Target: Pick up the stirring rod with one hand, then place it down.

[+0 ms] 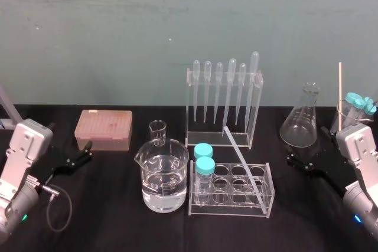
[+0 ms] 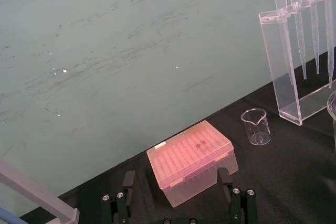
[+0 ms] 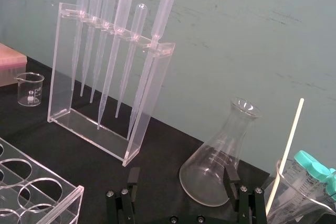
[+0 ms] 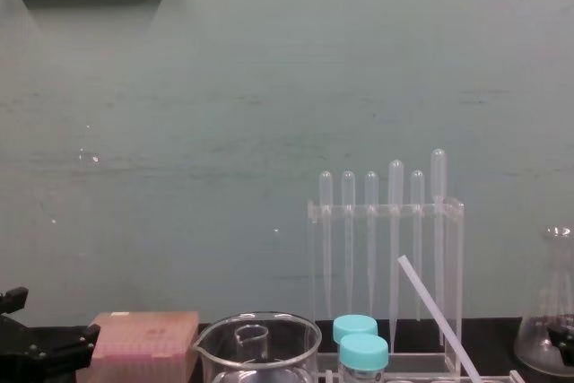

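Translucent-white rod leans aslant on the tube rack in the middle of the worktop. Its lower end is at the rack's front right and its upper end rises toward the pipette stand; whether it touches the stand cannot be told. The tilt probably leaves bare shaft lifted above the rack's wells, where fingers can close from either side. My left end effector rests low at the left edge, near the pink box, jaws spread wide and holding nothing. My right end effector sits at the right edge, just in front of the flask, likewise wide and unladen. Both are well apart from the rod, and the pick is not yet begun. I judge the right arm the nearer, though the flask beside it calls for a careful path.
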You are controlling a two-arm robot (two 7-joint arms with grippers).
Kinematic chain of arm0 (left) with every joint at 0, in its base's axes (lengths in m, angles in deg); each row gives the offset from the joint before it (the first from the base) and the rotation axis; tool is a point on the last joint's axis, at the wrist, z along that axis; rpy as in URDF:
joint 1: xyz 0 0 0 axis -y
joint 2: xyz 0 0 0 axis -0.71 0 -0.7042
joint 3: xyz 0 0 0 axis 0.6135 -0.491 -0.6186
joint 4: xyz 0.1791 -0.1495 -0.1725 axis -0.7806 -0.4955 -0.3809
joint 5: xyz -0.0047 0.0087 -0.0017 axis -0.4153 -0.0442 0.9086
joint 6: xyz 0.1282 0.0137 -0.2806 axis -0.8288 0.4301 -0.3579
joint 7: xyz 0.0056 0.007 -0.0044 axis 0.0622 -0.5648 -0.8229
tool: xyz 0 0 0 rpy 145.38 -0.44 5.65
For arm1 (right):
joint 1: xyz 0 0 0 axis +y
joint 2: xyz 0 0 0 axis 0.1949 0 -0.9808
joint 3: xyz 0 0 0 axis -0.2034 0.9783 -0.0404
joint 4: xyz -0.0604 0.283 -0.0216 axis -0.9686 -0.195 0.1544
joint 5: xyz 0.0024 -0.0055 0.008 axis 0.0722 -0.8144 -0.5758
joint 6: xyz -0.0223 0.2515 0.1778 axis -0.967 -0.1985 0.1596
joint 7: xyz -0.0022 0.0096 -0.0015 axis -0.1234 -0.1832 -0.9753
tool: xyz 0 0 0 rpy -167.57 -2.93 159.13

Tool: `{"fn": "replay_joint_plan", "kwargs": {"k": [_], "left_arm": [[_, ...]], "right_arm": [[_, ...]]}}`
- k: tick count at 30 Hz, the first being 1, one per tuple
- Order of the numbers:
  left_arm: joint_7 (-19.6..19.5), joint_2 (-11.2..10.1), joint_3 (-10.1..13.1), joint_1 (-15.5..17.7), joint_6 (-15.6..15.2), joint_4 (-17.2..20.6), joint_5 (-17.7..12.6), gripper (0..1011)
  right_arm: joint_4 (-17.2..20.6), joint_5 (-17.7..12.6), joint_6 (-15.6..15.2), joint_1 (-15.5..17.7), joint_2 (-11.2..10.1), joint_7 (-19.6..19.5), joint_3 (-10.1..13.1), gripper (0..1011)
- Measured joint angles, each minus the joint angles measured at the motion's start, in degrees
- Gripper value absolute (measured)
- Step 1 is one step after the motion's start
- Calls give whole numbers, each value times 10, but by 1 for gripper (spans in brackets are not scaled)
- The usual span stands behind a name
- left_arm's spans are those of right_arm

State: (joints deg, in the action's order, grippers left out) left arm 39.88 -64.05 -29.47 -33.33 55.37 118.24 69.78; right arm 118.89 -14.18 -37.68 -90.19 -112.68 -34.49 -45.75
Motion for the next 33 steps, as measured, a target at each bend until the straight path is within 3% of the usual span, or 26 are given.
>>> {"fn": "replay_joint_plan", "kwargs": {"k": [33], "left_arm": [[0,0,0,0,0,0,0,1000]], "right_arm": [[0,0,0,0,0,0,0,1003]]}}
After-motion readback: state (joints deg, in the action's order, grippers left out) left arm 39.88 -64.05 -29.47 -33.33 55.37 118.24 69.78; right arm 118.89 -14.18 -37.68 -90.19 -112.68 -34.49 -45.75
